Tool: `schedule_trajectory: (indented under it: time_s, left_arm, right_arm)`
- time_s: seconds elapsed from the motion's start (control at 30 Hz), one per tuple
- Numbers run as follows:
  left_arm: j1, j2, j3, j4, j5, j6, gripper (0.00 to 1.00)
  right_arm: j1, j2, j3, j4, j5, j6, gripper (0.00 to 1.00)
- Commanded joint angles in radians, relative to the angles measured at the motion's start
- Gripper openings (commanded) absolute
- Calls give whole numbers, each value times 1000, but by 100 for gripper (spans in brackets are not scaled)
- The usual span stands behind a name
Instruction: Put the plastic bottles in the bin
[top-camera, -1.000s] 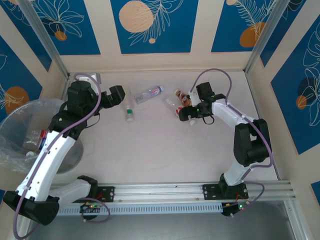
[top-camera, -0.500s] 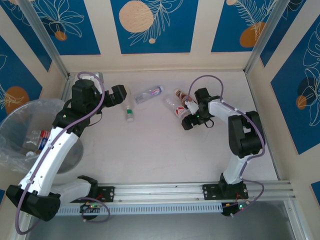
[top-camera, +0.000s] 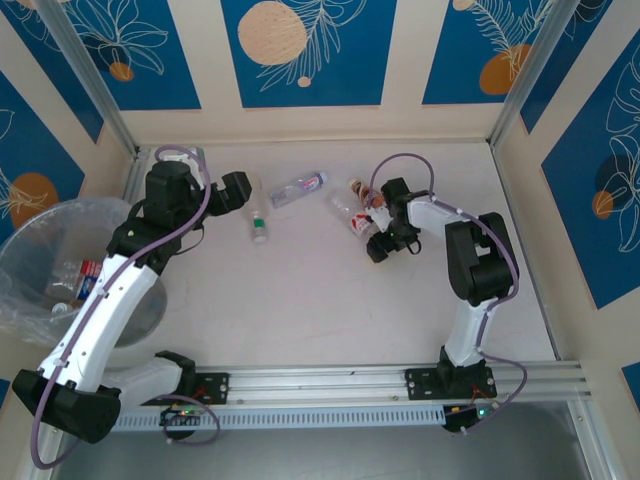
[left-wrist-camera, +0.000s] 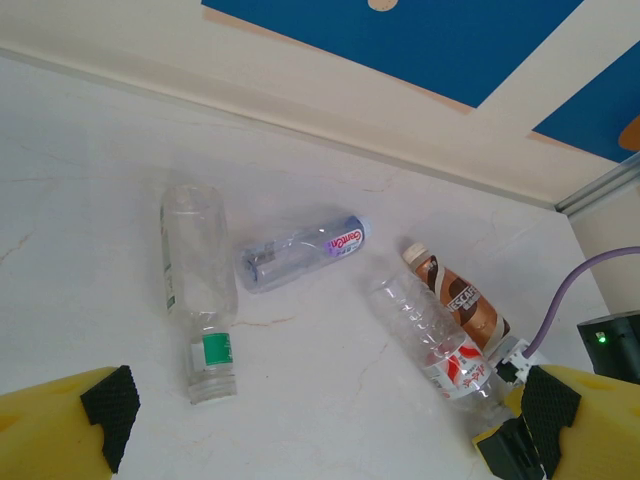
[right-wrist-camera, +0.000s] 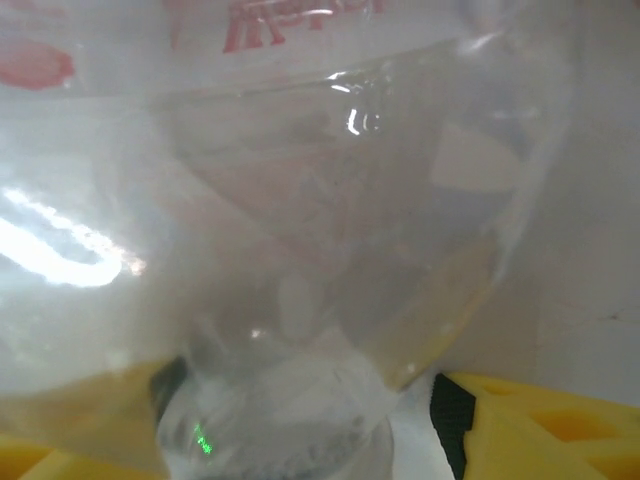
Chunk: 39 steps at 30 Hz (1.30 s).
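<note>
Four plastic bottles lie at the back of the table: a green-labelled one (top-camera: 259, 226) (left-wrist-camera: 200, 290), a bluish one (top-camera: 298, 187) (left-wrist-camera: 300, 255), a clear red-labelled one (top-camera: 350, 213) (left-wrist-camera: 430, 335), and a brown one (top-camera: 365, 192) (left-wrist-camera: 460, 305). My right gripper (top-camera: 373, 233) (right-wrist-camera: 310, 420) straddles the neck end of the red-labelled bottle (right-wrist-camera: 300, 200); a thin gap shows beside the right pad (right-wrist-camera: 452, 410). My left gripper (top-camera: 244, 190) (left-wrist-camera: 320, 425) hovers wide open, holding nothing, left of the green-labelled bottle. The bin (top-camera: 30, 250) stands at the far left with bottles (top-camera: 75, 280) inside.
Metal posts and patterned walls close in the table at the back and both sides. A rail (top-camera: 330, 385) with both arm bases runs along the near edge. The bin sits just outside the left arm's elbow.
My right gripper's jaws have narrowed around the red-labelled bottle's neck, and that arm's elbow has swung left toward it. The left arm has shifted only slightly.
</note>
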Motion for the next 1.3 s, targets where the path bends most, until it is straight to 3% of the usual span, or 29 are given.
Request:
schedule_trajectory:
  time_s: [0.0, 0.47, 0.63, 0.83, 1.27]
  left_arm:
    - [-9, -10, -6, -8, -25, -2, 99]
    - [-11, -5, -4, -25, -42, 6, 99]
    - [-10, 4, 2, -27, -32, 2, 99]
    - [-10, 21, 6, -27, -20, -3, 99]
    - [-10, 72, 8, 2, 34, -24, 100]
  right_arm:
    - [28, 40, 13, 18, 20, -37, 72]
    - [53, 37, 55, -4, 18, -45, 55]
    - [50, 35, 54, -2, 13, -39, 42]
    - [52, 16, 57, -12, -3, -32, 34]
    - [54, -64, 11, 35, -110, 33, 25]
